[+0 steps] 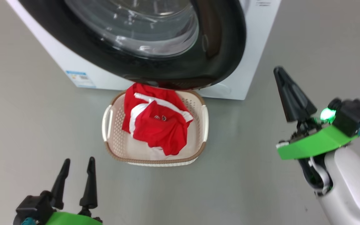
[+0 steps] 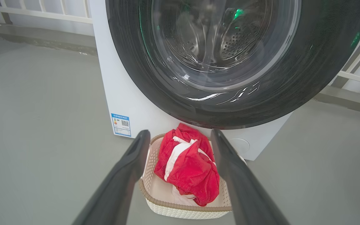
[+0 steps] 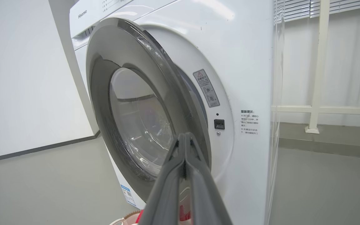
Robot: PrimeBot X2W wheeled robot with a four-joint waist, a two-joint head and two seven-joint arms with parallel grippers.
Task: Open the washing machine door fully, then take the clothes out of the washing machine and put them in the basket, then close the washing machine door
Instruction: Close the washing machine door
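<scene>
Fingers first: the right fingers point(image 1: 290, 97) are clenched tip to tip on nothing. They are held off the floor at 3 o'clock of the basket point(image 1: 155, 161), and in the right wrist view they aim at the free edge of the washing machine door point(image 3: 105, 78). The left fingers point(image 1: 89, 184) stand released and empty, low at 7 o'clock of the basket, pointing toward it.

The clothes point(image 1: 158, 125) lie heaped inside the basket, red with white stripes. They are soft and, I judge, need no more handling, as the drum seen through the glass looks empty.

What is left is the door. It stands ajar off the front of the washing machine point(image 1: 255, 56), with its latch side at 3 o'clock. It should handle as a stiff, hinged, fairly heavy slab with a glossy black rim and bulging glass. Clenched fingers suit a push better than a grip. The rim near the free edge at 3 o'clock gives the most leverage, and the slick glass bowl is best avoided. The latch probably wants a firm last press.

Bare grey floor point(image 1: 42, 125) spreads at 3 o'clock of the machine, giving the arm room. The door's lower edge at 6 o'clock overhangs the basket's far rim, and the peak of the red heap sits just below it. The swing may brush cloth.
</scene>
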